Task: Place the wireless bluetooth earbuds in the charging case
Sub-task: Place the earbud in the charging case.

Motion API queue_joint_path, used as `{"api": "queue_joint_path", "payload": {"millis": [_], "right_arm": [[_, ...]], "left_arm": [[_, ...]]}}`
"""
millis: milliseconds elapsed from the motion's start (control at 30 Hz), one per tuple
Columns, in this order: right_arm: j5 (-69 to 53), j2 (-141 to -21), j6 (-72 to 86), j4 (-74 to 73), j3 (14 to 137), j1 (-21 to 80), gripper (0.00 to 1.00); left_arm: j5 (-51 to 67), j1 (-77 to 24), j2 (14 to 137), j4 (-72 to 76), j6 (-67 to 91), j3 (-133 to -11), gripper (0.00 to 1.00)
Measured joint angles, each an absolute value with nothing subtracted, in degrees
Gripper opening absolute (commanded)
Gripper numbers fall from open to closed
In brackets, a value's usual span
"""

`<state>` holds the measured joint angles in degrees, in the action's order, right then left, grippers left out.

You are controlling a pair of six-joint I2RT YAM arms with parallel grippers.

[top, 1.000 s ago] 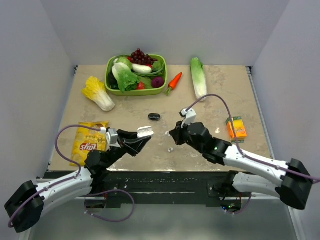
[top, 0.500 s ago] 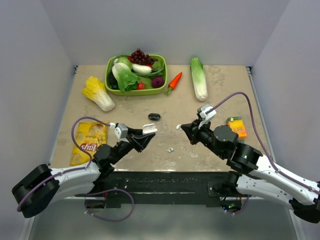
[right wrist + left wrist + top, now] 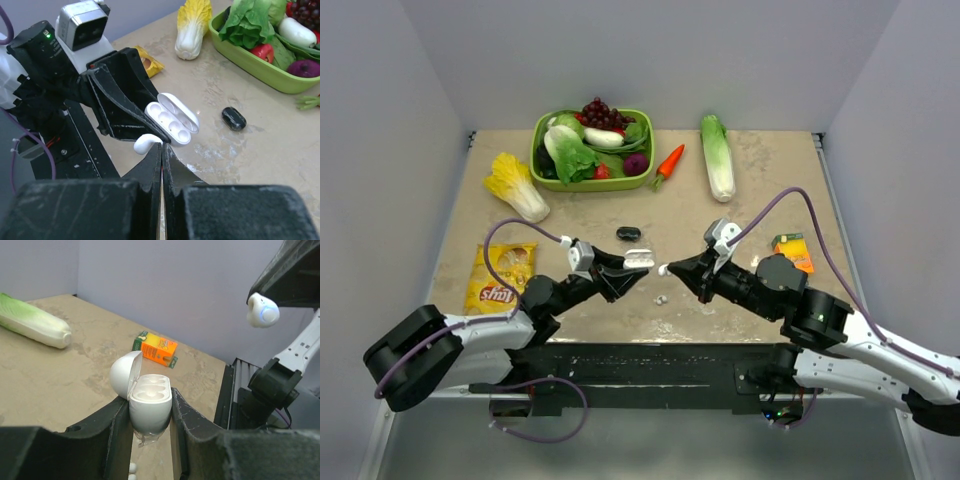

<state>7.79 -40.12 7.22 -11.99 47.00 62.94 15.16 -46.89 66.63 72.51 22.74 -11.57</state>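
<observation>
My left gripper (image 3: 628, 268) is shut on the charging case (image 3: 638, 258), held above the table with its lid swung open. In the left wrist view the case (image 3: 150, 402) sits upright between the two fingers, both wells showing. My right gripper (image 3: 672, 268) is shut on one white earbud (image 3: 663, 269), pinched by its stem at the fingertips. In the right wrist view that earbud (image 3: 146, 143) pokes out left of the closed tips (image 3: 162, 146), just below the open case (image 3: 170, 120). A second earbud (image 3: 661, 299) lies on the table below.
A green basket (image 3: 589, 185) of vegetables stands at the back, with a carrot (image 3: 669, 163) and a long green cabbage (image 3: 718, 155) to its right. A yellow cabbage (image 3: 517, 186), a chips bag (image 3: 500, 278), an orange box (image 3: 793, 252) and a small black oval (image 3: 628, 233) also lie on the table.
Both arms have moved. The left brought the open case rightward and the right brought its earbud up, until the two nearly meet.
</observation>
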Motion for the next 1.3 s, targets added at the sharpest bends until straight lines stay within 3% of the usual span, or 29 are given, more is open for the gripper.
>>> {"api": "queue_joint_path", "payload": {"millis": [1300], "right_arm": [[17.80, -45.95, 2.94, -9.54, 47.05, 67.20, 0.00]], "left_arm": [[28.75, -46.72, 68.34, 72.73, 23.51, -18.00, 0.00]]}}
